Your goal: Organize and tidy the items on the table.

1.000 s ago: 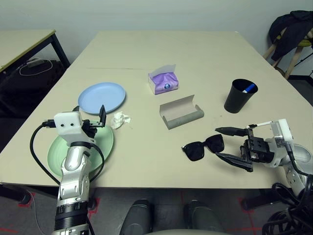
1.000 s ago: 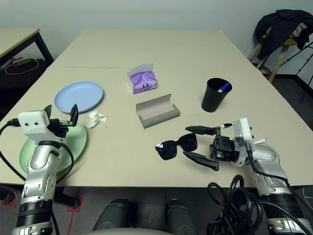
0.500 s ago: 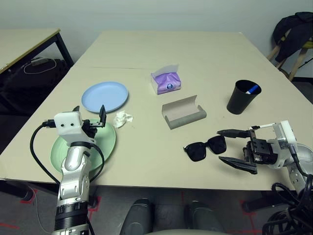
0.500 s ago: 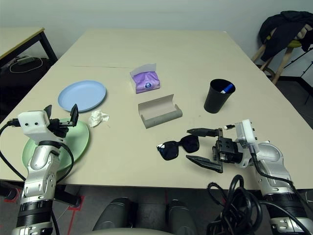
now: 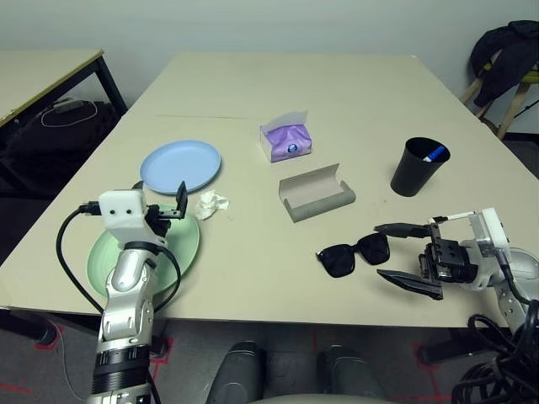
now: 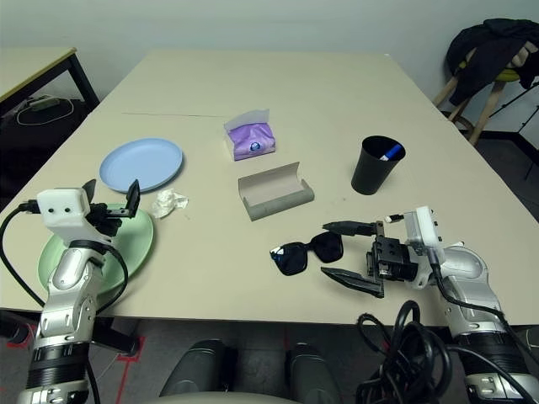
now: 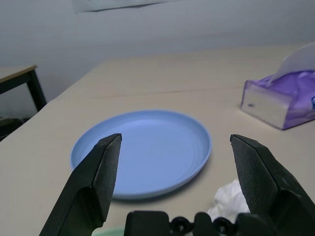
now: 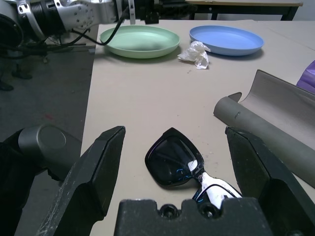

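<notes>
Left gripper (image 7: 170,162) fingers spread wide, empty, above the green plate (image 5: 181,248), facing the blue plate (image 7: 142,152). Right gripper (image 5: 402,255) fingers also wide apart, empty, pointing at the sunglasses (image 5: 352,253) just beside them, not touching. Tissue (image 5: 209,204) lies between the plates. Open glasses case (image 5: 314,194), tissue pack (image 5: 285,141) mid-table; cup (image 5: 418,167) right. Far half of table (image 5: 295,84) bare; green plate and sunglasses near the front edge.
</notes>
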Motion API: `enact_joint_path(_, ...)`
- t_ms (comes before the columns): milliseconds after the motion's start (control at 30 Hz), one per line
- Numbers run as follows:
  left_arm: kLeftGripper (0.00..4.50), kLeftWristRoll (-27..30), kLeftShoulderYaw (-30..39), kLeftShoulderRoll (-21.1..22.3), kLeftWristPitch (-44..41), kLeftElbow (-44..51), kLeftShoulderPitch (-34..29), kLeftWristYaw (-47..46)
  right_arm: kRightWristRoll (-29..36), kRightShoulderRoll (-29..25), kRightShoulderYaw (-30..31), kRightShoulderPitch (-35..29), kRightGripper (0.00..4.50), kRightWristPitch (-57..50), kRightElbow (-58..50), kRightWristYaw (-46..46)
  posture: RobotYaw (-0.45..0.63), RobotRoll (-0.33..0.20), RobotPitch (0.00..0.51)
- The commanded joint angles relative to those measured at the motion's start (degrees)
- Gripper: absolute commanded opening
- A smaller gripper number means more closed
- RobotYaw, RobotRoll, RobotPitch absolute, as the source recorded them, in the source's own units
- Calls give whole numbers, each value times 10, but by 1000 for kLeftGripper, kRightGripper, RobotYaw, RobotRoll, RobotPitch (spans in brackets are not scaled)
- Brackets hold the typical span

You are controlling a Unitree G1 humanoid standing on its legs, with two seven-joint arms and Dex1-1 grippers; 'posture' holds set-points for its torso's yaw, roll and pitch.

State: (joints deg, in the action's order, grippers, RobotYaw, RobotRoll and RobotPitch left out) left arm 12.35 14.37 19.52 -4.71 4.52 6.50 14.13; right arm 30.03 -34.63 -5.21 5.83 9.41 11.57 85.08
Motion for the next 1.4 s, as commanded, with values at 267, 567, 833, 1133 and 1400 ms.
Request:
enact_joint_path(267, 4500, 76, 25, 135, -210, 85, 3, 94, -12, -3, 2, 9, 4487, 16, 20, 6, 91, 0, 37)
enact_joint_path(567, 4500, 58, 85, 249, -240, 19, -61, 156, -14, 1, 3, 14, 4487, 21, 27, 4, 96, 0, 37)
enact_joint_path(833, 4500, 86, 130, 265, -370, -13, -58, 147, -17, 4, 5, 19, 4487, 24, 33, 6, 101, 0, 38)
enact_joint_path(1133, 4500, 93, 117, 251, -431, -13, -85, 154, -20, 3, 3, 19, 4487, 26, 36, 7, 97, 0, 40)
enact_joint_path(1400, 4500, 94, 107, 247, -460, -20, -92, 156, -20, 2, 2, 17, 4487, 28, 39, 7, 98, 0, 43)
